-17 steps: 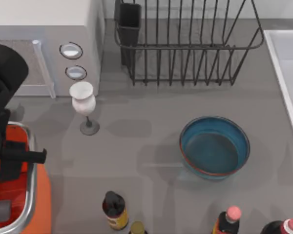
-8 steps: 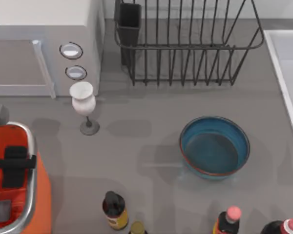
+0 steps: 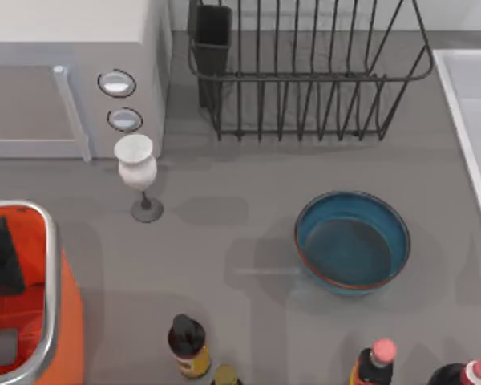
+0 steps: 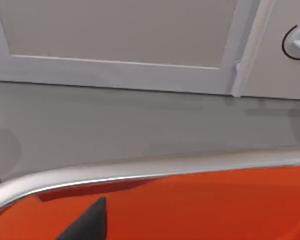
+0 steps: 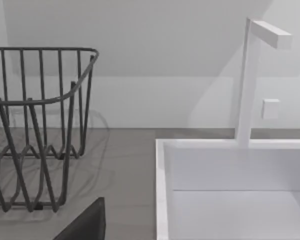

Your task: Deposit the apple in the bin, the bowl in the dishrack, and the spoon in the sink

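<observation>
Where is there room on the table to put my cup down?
Bare patches: between the goblet and the bowl, and between the bowl and the dishrack. It is crowded by the bottles along the front edge.

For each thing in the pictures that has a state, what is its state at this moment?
bowl: upright on the table, nothing inside it.
dishrack: holds no dishes.
bin: open on top.
sink: nothing in the part seen.
goblet: standing upright.
bottles: upright, capped.
microwave: door closed.
</observation>
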You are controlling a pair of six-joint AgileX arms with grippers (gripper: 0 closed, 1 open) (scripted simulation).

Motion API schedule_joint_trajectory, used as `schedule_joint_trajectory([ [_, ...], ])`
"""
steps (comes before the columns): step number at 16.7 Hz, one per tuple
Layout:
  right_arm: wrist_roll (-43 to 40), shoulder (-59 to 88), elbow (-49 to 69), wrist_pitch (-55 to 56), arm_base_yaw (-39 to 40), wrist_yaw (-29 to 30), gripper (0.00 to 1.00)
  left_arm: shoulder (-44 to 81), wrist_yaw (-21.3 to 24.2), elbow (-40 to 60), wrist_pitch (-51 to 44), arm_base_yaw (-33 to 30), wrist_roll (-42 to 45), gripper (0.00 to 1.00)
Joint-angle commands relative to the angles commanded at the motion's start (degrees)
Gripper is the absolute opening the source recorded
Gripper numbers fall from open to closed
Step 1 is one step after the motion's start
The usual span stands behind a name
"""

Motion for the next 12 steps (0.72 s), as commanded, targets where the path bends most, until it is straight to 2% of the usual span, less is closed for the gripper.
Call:
schedule_joint_trajectory([
  [3, 0.0, 0.0, 0.0, 0.0, 0.0, 0.0, 1.0, -13.4, 2.1, -9.7, 11.7, 2.7, 2.6, 1.0],
  [6, 0.0, 0.0, 0.0, 0.0, 0.0, 0.0, 1.0, -21.5, 4.0, -17.0, 19.6, 5.1, 5.0, 1.0],
  [12, 0.0, 0.0, 0.0, 0.0, 0.0, 0.0, 1.0, -24.0, 4.8, -19.5, 22.1, 6.1, 6.0, 1.0],
])
